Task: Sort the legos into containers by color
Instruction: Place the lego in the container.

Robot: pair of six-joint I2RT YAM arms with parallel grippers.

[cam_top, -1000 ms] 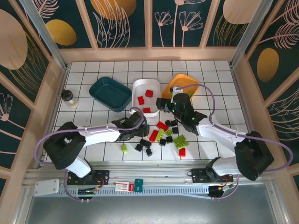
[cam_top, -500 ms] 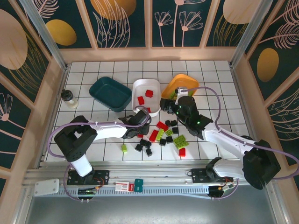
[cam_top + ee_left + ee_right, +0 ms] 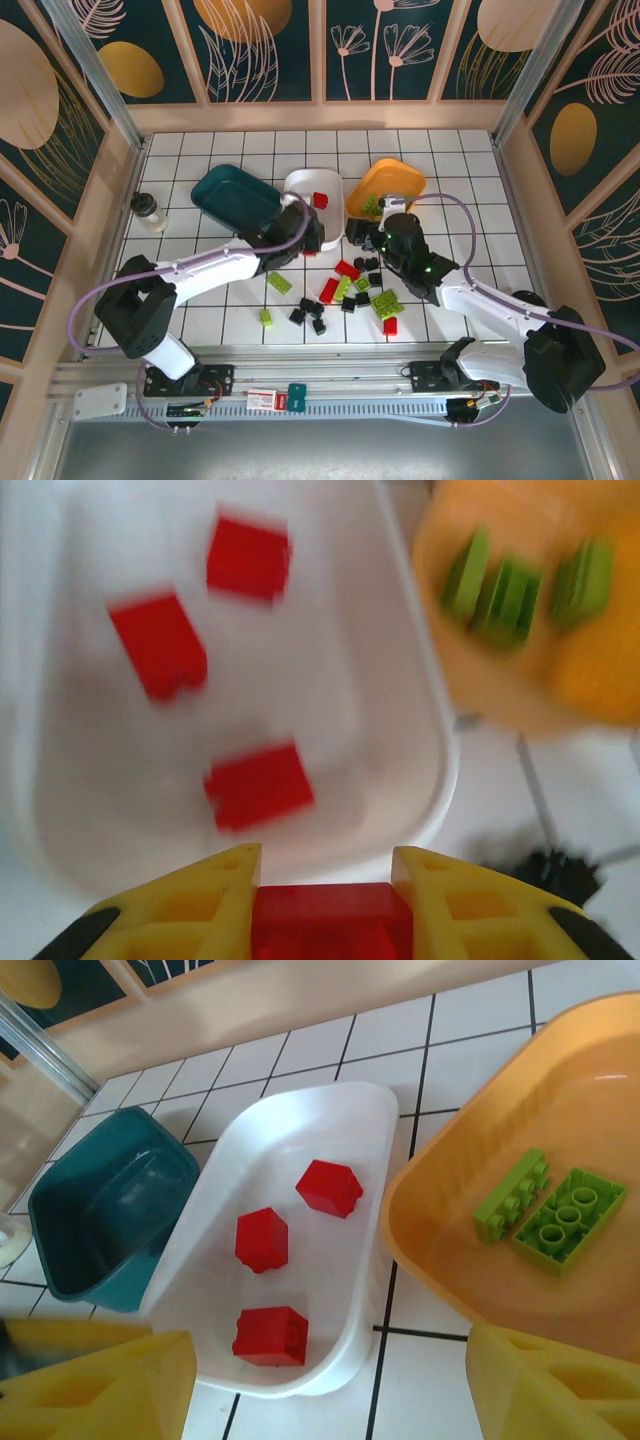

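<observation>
Your white tiled table [image 3: 460, 170] holds a teal tub [image 3: 230, 195], white tub [image 3: 300, 183], orange tub [image 3: 400, 172], small jar [image 3: 150, 212] and scattered loose legos [image 3: 385, 301].

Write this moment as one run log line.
left gripper: shut on red brick, by white tub | right gripper: open, empty | orange tub: green bricks inside

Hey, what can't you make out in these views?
Left wrist view: blur smears the green bricks in the orange tub; count unclear.
Same view: the bottom edge cuts off the red brick in the left gripper.
Top view: the left arm covers much of the white tub.
</observation>
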